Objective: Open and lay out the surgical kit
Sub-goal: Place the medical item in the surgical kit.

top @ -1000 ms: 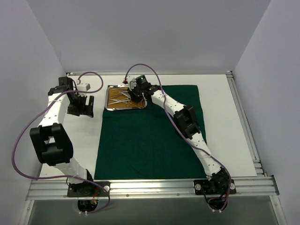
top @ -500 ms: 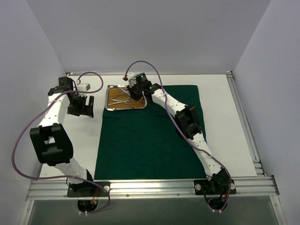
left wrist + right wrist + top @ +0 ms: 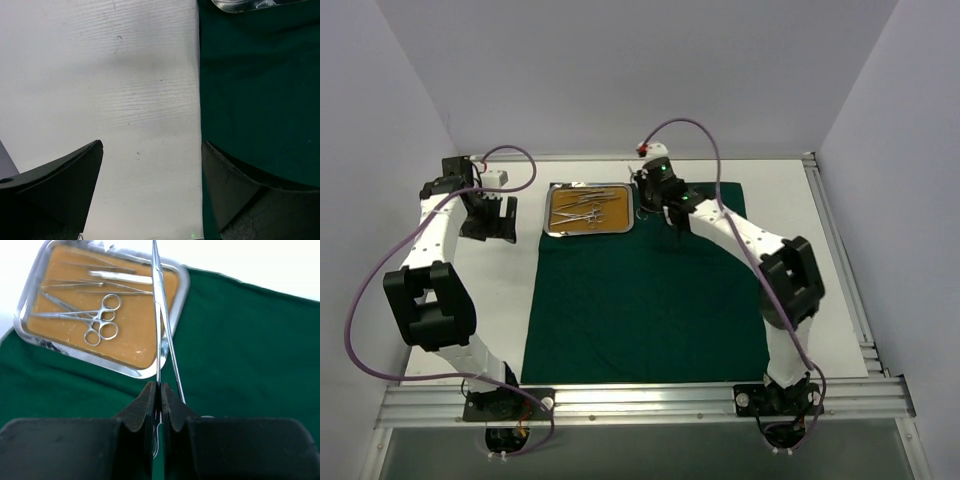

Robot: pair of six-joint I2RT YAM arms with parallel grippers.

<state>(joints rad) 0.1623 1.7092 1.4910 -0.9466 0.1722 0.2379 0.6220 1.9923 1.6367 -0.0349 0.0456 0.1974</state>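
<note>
Pinching a long thin steel instrument [image 3: 158, 340] between tightly pressed fingers, the right gripper [image 3: 160, 390] hung over the dark green cloth wrap [image 3: 640, 310], just off the right end of the small rectangular steel tray with the orange-brown inside [image 3: 184, 282]. The instrument's long axis ran straight out from the gripper, its far end crossing above the tray's right rim; tweezers or clamp, I could not tell. Ring-handled steel clamps [image 3: 75, 315] and thin straight pieces lay in the tray, at the cloth's far left corner. Bare cloth lay toward the bases, nothing in the way. The left gripper [image 3: 492, 215], spread wide and empty, hovered over the white table [image 3: 125, 75] beside the cloth's left edge, so the right arm was nearer.
</note>
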